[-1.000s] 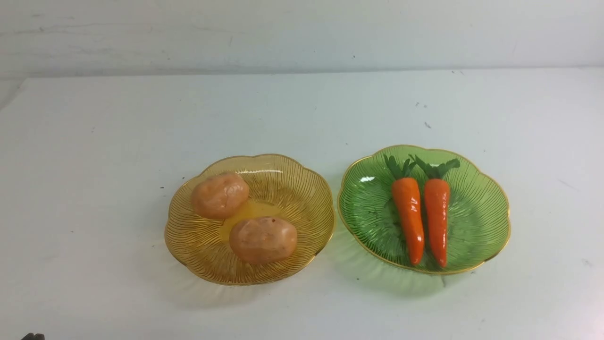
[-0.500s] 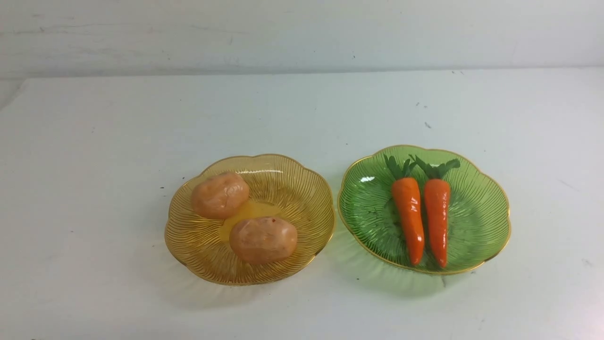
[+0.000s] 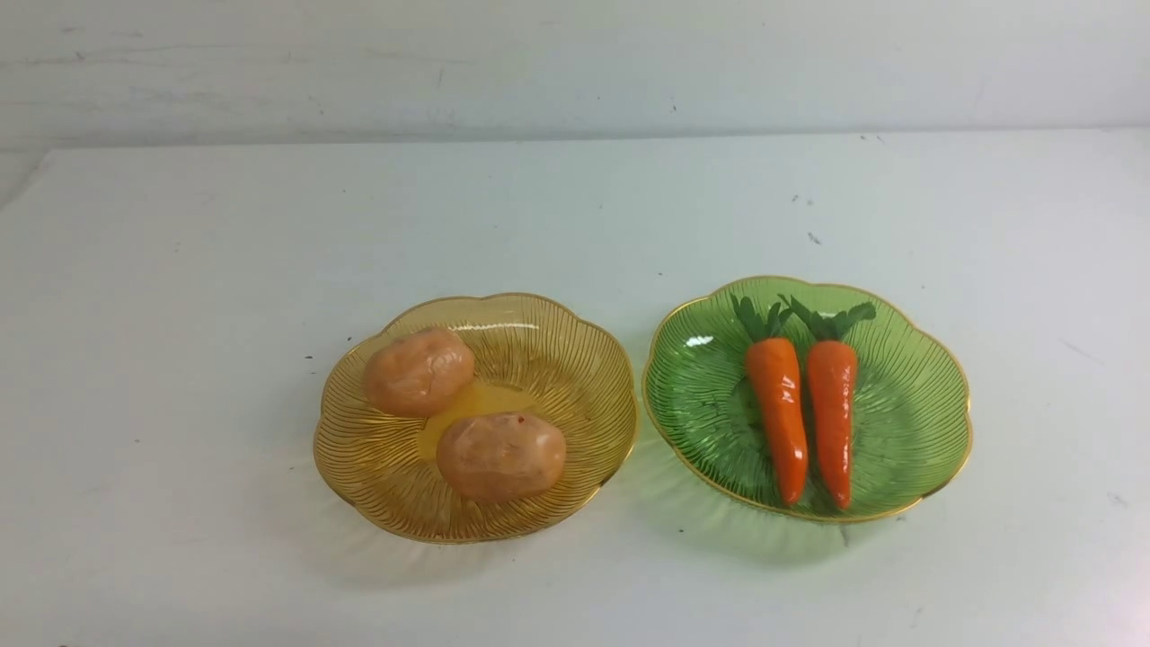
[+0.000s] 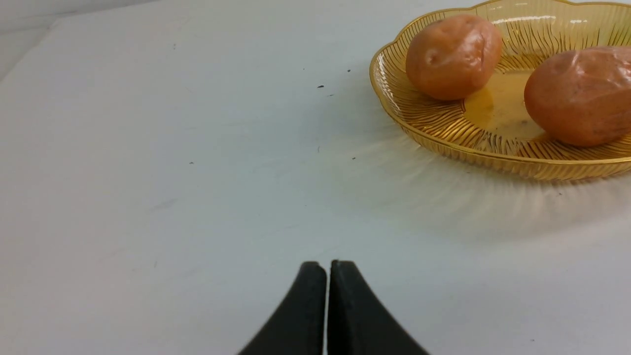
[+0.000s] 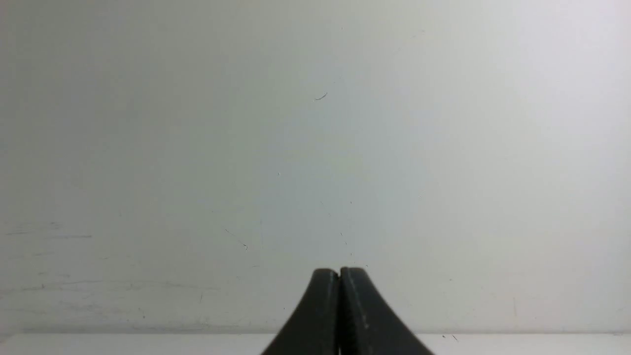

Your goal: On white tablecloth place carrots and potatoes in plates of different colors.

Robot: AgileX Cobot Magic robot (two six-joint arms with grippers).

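Two potatoes lie in the amber-yellow plate at centre left of the white tablecloth. Two carrots lie side by side in the green plate to its right, leafy tops pointing away. Neither arm shows in the front view. In the left wrist view my left gripper is shut and empty above bare cloth, with the amber plate and potatoes ahead of it. My right gripper is shut and empty, facing a plain white wall.
A white wall rises behind the table's far edge. A few small dark specks mark the cloth behind the green plate. The two plates sit almost touching.
A dark tip at the front view's bottom left corner one second ago has gone out of view. Plates, potatoes and carrots have not moved.
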